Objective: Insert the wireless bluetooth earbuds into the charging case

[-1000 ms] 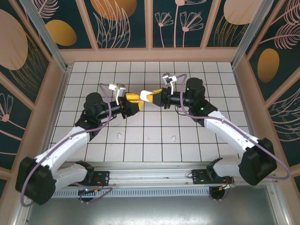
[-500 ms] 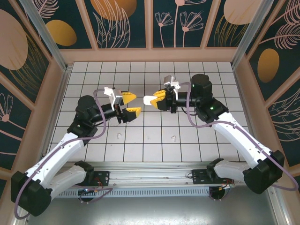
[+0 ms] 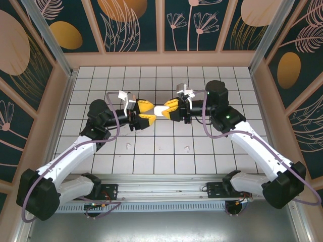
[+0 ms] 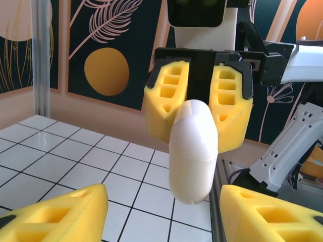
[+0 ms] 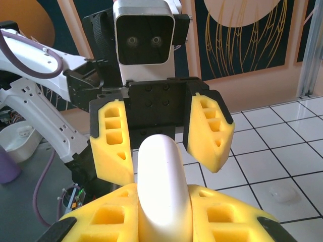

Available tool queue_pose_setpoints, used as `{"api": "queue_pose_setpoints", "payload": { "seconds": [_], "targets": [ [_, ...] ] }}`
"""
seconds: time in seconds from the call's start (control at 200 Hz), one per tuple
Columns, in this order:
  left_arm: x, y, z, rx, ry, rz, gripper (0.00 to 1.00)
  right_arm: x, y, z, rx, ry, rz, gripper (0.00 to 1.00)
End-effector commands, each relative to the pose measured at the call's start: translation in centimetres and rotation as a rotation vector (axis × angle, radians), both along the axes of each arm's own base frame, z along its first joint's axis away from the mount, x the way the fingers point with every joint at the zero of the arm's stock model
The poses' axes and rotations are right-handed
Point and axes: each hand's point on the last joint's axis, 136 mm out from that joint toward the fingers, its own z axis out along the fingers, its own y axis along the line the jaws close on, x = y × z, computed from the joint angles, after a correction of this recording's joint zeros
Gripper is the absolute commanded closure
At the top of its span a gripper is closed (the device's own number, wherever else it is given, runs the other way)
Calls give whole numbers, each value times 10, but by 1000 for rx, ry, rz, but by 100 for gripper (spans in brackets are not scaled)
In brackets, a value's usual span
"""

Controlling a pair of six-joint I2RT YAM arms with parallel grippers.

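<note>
Robot lab cell, tiled table [image 3: 166, 164], painted panels [image 3: 126, 25]

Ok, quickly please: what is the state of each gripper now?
Left gripper: jaws open, flanking the end of the white charging case, not gripping.
Right gripper: jaws shut on the white charging case.

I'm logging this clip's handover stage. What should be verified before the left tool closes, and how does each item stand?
1. Right tool grips the charging case: ok, it is clamped at one end, clear of the table.
2. Left tool is open wide enough: ok, its fingers flank the case's free end without touching it.
3. Case is centred between the left fingers: ok, roughly, by the right wrist view.
4. Case lid is open: not ok, it looks shut.
5. Earbuds are loaded: not ok, two lie on the tiled table, ungripped.
</note>
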Motion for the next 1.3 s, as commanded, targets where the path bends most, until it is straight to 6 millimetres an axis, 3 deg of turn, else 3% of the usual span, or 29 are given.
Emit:
{"api": "queue_pose_setpoints", "payload": {
  "seconds": [0.0,0.22,0.36,0.681,0.756,0.866,0.931,1.136,1.291],
  "targets": [
    [-9,-6,19,-40,-52,-51,43,-7,1,7,43,-20,38,86],
    [-9,-15,18,-35,-45,-82,48,-9,-1,7,64,-13,27,86],
    [-8,-22,14,-17,-24,-109,61,-9,0,5,67,1,31,86],
    [-5,-21,5,6,-19,-72,53,-8,-1,9,80,-9,17,86],
    [-6,-21,4,11,-21,-71,63,-8,-1,8,78,-5,18,87],
    [-7,-21,5,10,-17,-78,88,-8,-1,7,78,-3,19,87],
    [-7,-21,5,10,-22,-79,94,-8,0,7,77,2,18,86],
    [-7,-20,2,35,-35,-71,100,4,-2,7,70,19,-59,59],
    [-11,-17,0,27,-48,-63,100,22,-5,0,57,48,-159,50]
  ]
}}
